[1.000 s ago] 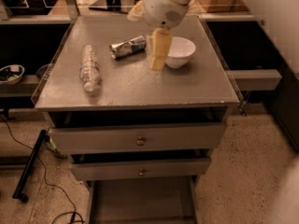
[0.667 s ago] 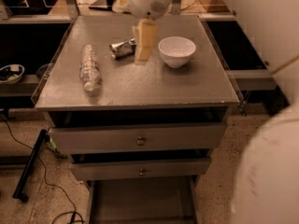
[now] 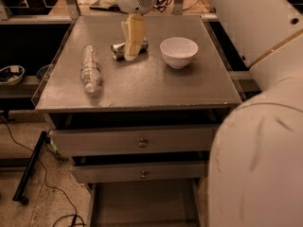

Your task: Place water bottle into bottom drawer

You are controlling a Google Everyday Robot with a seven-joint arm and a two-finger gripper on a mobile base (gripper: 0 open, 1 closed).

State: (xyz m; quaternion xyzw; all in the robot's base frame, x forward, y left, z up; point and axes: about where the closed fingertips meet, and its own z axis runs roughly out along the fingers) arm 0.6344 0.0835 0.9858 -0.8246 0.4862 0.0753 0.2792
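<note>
Gripper [image 3: 131,51] hangs near the cabinet top's [image 3: 156,86] back edge, in front of a crushed can [image 3: 117,50]; it is open. The water bottle [image 3: 90,70] lies untouched on its side by the left edge. A white bowl [image 3: 178,52] sits to the right. Below, the bottom drawer [image 3: 142,205] stands pulled out, seemingly ready for the bottle. Cables [image 3: 47,193] trail across the speckled floor.

Matt cream hand [image 3: 131,54] by shiny metal can [image 3: 118,51]; water bottle [image 3: 90,69] clear crinkled plastic.

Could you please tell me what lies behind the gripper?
The cream gripper hangs over the rear of the grey cabinet top; behind it lies a crushed silver can, only its ends showing, its middle covered.
</note>
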